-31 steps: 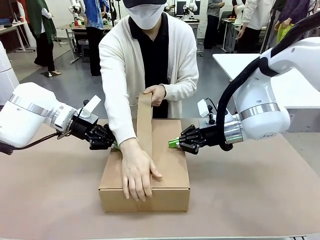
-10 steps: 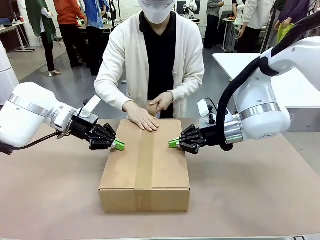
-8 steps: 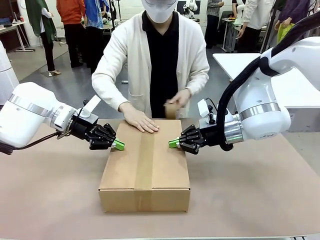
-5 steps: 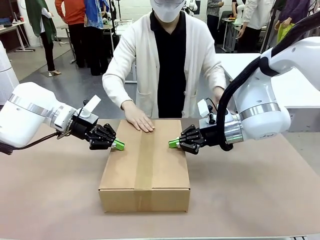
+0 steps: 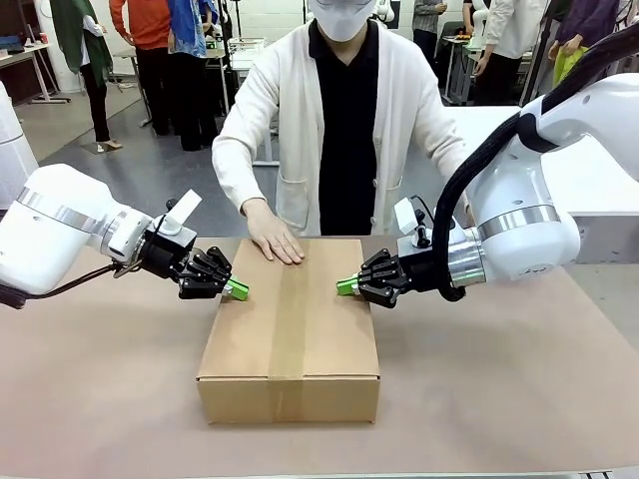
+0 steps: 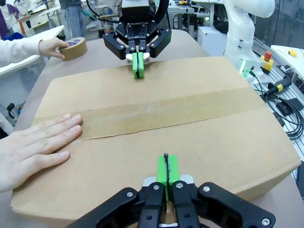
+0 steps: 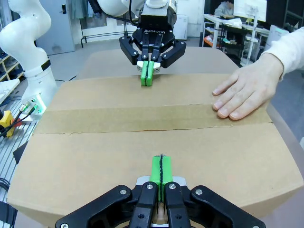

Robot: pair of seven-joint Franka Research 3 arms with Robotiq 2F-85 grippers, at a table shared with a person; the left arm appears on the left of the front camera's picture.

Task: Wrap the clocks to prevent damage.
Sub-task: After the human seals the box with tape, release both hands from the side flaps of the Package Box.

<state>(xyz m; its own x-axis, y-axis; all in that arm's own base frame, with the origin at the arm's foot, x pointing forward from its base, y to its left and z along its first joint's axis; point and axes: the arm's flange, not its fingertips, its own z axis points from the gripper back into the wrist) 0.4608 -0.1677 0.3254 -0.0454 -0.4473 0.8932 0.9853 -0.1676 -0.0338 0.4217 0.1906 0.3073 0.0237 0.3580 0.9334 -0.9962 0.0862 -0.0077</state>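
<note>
Closed brown cardboard box (image 5: 290, 324) at table centre, tape strip (image 5: 290, 309) along lid; wrapped clocks presumably inside. Left gripper (image 5: 237, 290) and right gripper (image 5: 345, 285) pinched shut, empty, tips pressing on top of lid. Person's hand (image 5: 273, 243) flat on far lid end. Risk: tips slip, box shifts, tape lifts

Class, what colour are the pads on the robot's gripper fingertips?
Bright green, on both the left gripper and the right gripper; clearest in the wrist views.
</note>
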